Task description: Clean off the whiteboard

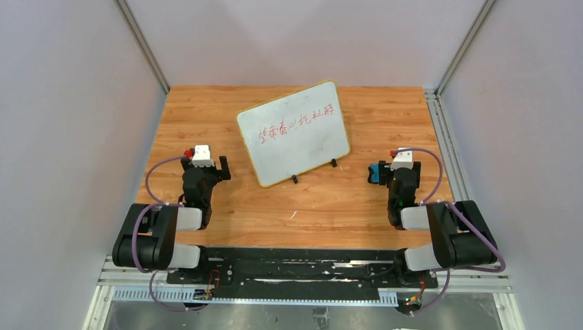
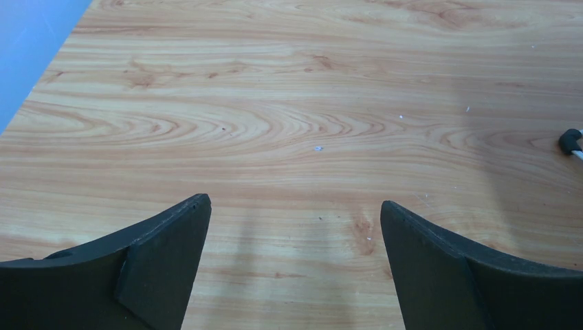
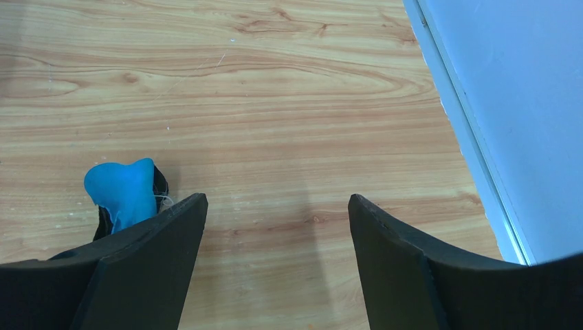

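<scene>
Wood-grain table (image 1: 330,206) lies bare between both arms. Toward twelve o'clock stands the whiteboard (image 1: 294,133), red writing on it, well apart from the side edges. At eight the left gripper (image 2: 294,203) and at four the right gripper (image 3: 276,198) are spread wide, holding nothing. A blue pad (image 3: 124,189) sits just beside the right gripper's nine-o'clock finger.

Wood-grain table (image 1: 206,110) in the middle, warm orange, swirling grain. Plain pale panels box it in: left wall (image 1: 62,103), back wall (image 1: 302,34), right wall (image 1: 522,89). Silver metal posts (image 1: 141,45) climb both back corners, and a metal rail (image 1: 434,124) lines the table's right edge. Soft, even light.
</scene>
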Controlling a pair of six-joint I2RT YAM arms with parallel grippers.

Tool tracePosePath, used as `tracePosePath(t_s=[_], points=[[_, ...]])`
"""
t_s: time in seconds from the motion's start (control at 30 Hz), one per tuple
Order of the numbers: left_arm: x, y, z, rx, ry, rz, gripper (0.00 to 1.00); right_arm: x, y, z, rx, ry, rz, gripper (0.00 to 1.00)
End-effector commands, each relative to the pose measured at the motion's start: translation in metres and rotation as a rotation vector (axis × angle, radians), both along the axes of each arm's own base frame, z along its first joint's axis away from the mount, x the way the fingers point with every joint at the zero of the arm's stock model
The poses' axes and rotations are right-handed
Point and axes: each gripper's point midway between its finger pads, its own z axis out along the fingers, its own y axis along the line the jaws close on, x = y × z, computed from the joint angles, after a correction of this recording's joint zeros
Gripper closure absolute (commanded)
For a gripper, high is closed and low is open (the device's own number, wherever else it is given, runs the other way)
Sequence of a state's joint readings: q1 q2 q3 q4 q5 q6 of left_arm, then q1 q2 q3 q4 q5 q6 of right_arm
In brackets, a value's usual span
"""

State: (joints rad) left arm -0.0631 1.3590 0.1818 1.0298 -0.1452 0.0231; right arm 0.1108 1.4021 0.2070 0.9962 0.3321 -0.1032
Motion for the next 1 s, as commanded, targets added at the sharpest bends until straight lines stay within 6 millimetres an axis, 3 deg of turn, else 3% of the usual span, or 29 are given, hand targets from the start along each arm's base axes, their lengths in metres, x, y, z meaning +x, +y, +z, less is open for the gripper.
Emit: tracePosePath(t_s=[0.0,0.8,0.97], points=[[0.0055,0.0009,0.0124,0.011,-0.044,0.009,0.02,0.0062,-0.0030,0.0098,0.017,-0.035,-0.012,0.23],[0.0055,0.0011,0.0123,0.012,-0.044,0.009,0.02,0.0089,-0.0021,0.0085,0.034,-0.024,0.007,0.24],[0.0055,0.0011,0.0124,0.013,-0.044,0.009,0.02,0.0084,-0.0024,0.0108,0.028,-0.034,0.009,0.54]])
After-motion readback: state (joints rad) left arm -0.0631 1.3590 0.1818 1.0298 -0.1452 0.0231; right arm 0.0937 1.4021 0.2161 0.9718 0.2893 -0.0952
